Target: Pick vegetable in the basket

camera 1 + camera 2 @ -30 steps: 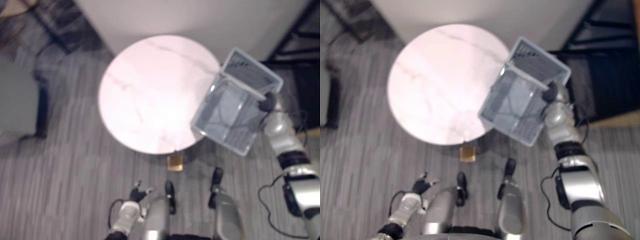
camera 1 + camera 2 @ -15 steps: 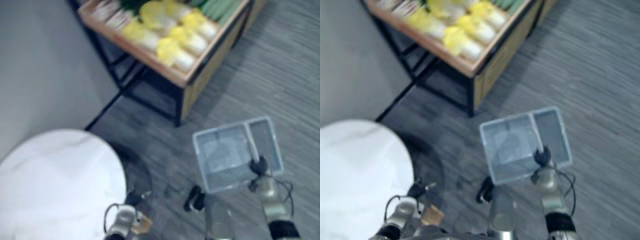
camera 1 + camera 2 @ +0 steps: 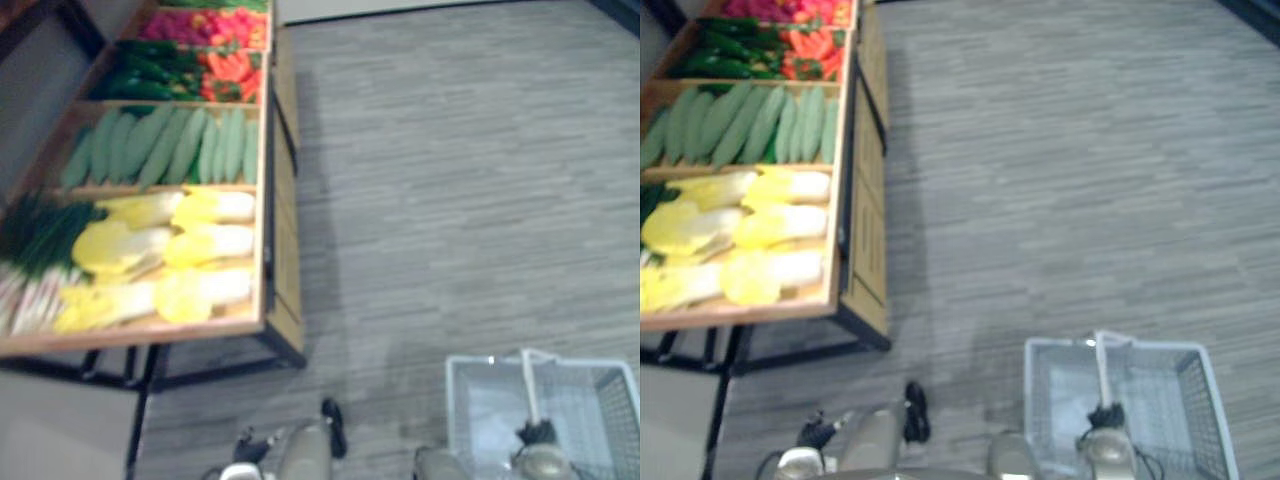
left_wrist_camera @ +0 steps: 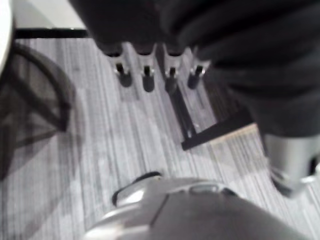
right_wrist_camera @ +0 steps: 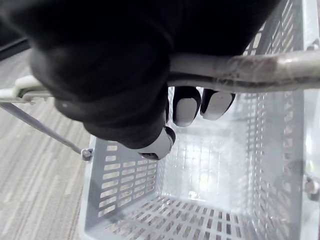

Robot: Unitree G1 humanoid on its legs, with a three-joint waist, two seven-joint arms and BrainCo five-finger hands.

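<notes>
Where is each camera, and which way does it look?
Left eye view: on the head, looking down at vegetable stand, floor, basket; right hand at bottom.
Right eye view: beside it, same scene; left hand low.
Left wrist view: along the left hand, toward the floor.
Right wrist view: along the right hand gripping the handle, into the basket.
Shared: the basket.

Soft, even indoor light; faint shadows
</notes>
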